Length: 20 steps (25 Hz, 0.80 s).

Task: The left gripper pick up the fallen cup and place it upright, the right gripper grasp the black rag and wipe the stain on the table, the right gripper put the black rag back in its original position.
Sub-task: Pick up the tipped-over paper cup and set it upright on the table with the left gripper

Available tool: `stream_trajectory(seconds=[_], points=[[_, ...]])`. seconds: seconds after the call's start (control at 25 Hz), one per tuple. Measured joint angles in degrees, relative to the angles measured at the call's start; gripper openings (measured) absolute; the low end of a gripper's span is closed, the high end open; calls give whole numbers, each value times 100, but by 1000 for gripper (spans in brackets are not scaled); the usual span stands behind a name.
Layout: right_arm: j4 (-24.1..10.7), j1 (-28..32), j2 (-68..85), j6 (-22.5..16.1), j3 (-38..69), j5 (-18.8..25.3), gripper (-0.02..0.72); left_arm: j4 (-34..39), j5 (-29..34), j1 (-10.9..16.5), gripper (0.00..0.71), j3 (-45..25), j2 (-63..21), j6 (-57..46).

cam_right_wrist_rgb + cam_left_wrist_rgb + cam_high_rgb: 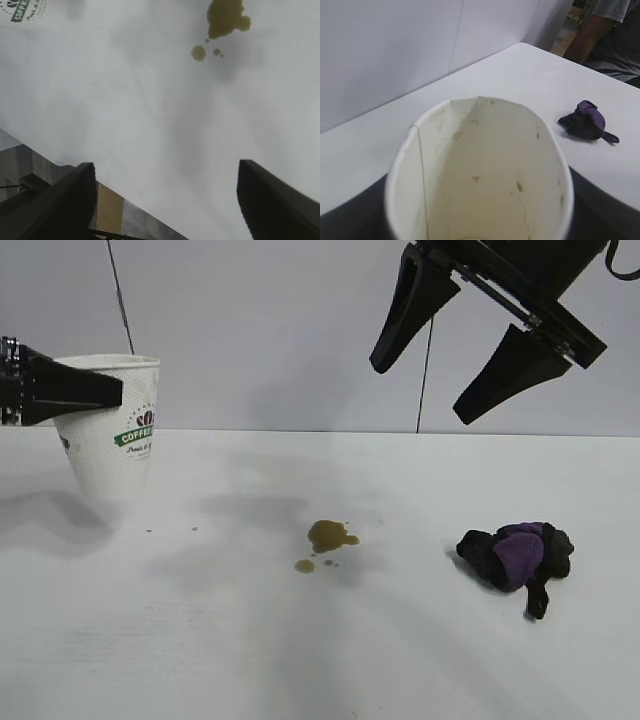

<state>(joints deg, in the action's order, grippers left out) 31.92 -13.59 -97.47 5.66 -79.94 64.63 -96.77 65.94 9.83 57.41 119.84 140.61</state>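
Left gripper [120,390] clamps the cup [108,425] near-upright, mouth up, base low over the table [300,660] at far left; right gripper [445,365], fingers spread and empty, hangs above the table.

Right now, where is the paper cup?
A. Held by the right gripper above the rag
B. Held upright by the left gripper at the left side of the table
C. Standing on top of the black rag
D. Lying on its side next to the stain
B: in the exterior view the left gripper has its fingers closed on the upright cup near its rim, far left of the stain and the black rag.
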Motion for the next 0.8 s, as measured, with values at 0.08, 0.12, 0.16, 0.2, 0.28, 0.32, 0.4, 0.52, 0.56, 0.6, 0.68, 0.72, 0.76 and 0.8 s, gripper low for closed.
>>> stream_trajectory(seconds=[0.08,0.12,0.16,0.2,0.28,0.32,0.4,0.52,0.56,0.6,0.68,0.72,0.76,0.8], points=[[0,0,0,0,0,0,537,-7,-7,0,489,0,19,351],[0,0,0,0,0,0,537,5,-7,0,489,0,19,550],[0,0,0,0,0,0,537,9,-7,0,489,0,19,714],[0,0,0,0,0,0,537,21,-7,0,489,0,19,895],[0,0,0,0,0,-5,537,39,-7,0,489,0,19,1147],[0,0,0,0,0,-5,537,39,-7,0,488,0,19,1192],[0,0,0,0,0,-10,537,39,-7,0,489,0,19,1233],[0,0,0,0,0,-22,537,39,-107,0,489,0,19,1247],[0,0,0,0,0,-27,537,27,-141,0,489,0,19,1247],[0,0,0,0,0,-34,537,1,-147,0,489,0,26,1247],[0,0,0,0,0,-65,537,-23,-147,0,489,0,79,1247],[0,0,0,0,0,-77,537,-28,-147,0,489,0,124,1247],[0,0,0,0,0,-83,537,-30,-147,0,489,0,164,1247],[0,0,0,0,0,-88,537,-30,-153,0,489,0,193,1247]])
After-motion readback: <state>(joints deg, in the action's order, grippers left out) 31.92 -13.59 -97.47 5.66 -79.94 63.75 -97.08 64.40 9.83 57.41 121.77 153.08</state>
